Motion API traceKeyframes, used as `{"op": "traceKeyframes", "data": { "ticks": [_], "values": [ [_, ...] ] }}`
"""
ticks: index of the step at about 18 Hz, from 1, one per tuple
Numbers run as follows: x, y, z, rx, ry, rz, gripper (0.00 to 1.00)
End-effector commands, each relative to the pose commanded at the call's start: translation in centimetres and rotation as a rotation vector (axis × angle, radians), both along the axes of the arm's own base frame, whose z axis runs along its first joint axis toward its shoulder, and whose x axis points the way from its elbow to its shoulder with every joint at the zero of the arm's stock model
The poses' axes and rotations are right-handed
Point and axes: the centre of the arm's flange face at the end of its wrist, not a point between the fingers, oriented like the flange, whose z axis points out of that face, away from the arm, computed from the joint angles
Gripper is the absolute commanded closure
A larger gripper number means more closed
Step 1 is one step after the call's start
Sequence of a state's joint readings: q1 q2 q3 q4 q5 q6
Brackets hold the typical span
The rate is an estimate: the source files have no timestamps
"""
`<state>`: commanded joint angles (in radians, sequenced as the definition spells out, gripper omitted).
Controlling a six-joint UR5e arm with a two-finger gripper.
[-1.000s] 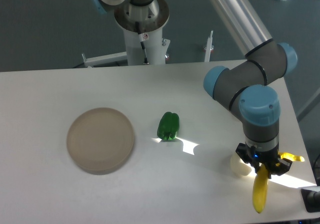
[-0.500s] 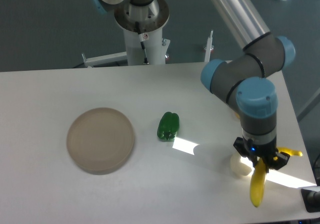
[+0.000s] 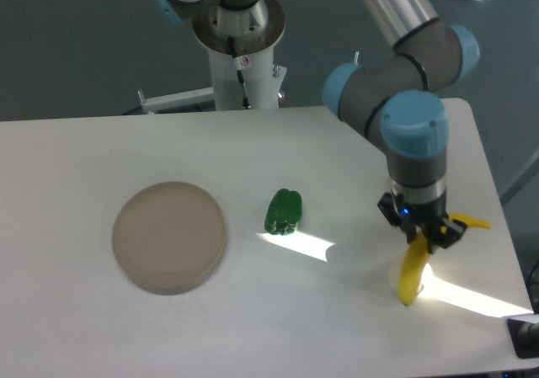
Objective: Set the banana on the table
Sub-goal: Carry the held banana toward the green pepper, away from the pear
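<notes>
Carrying the banana left, I have the plate and pepper at nine o'clock; my claw pinches it above the table, pear now hidden, set-down next

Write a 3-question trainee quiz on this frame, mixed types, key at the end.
1. True or false: the banana is lying flat on the plate.
2. Multiple choice: what lies between the plate and the gripper?
A. a green pepper
B. a red mug
C. a blue bowl
3. Fill in: the gripper is shut on the ____, which hangs down over the white table.

Key
1. False. The banana is held in the gripper at the right side of the table, far from the plate.
2. A.
3. banana.
</notes>
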<state>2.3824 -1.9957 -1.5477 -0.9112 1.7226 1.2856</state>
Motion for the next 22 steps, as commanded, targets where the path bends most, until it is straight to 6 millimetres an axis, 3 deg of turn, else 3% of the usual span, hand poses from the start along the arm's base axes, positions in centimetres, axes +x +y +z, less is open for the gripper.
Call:
{"op": "traceKeyframes", "data": {
  "ticks": [2, 4, 8, 12, 16, 22],
  "values": [
    [1.4, 0.6, -0.2, 0.013, -0.011, 0.037, 0.68],
    [4.0, 2.6, -0.3, 0.054, -0.024, 0.111, 0.68],
    [7.0, 6.0, -1.9, 0.103, -0.058, 0.247, 0.68],
    [8.6, 8.8, -4.3, 0.135, -0.089, 0.4, 0.66],
    [10.3, 11.1, -7.2, 0.118, -0.105, 0.41, 0.65],
    [12.5, 12.3, -10.2, 0.09, -0.107, 0.373, 0.65]
  ]
}}
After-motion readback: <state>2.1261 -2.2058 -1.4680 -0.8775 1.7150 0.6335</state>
